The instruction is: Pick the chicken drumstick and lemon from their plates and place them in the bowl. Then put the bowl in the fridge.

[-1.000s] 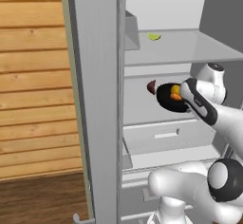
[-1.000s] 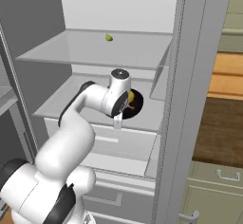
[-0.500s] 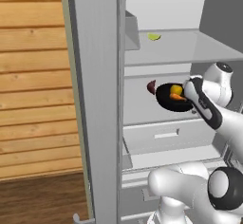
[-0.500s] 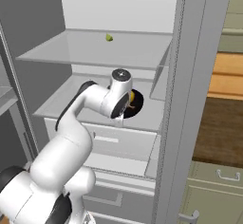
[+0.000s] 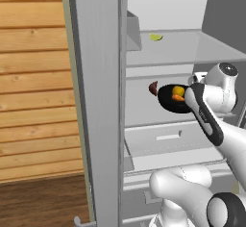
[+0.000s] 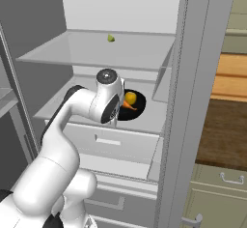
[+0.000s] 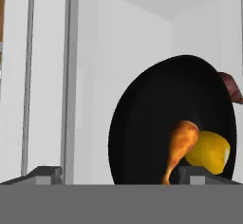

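Bowl (image 6: 130, 108) sits on fridge (image 5: 101, 77) shelf, drumstick (image 7: 179, 147) and lemon (image 7: 209, 153) inside. Gripper (image 7: 121, 174) jaws apart, gripping nothing. You back arm out, straight, clear of rim.

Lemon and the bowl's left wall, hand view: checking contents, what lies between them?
The chicken drumstick lies between the lemon and the bowl wall, hand view.

Arm backs away; hand (image 7: 121, 174) open (fingers apart)
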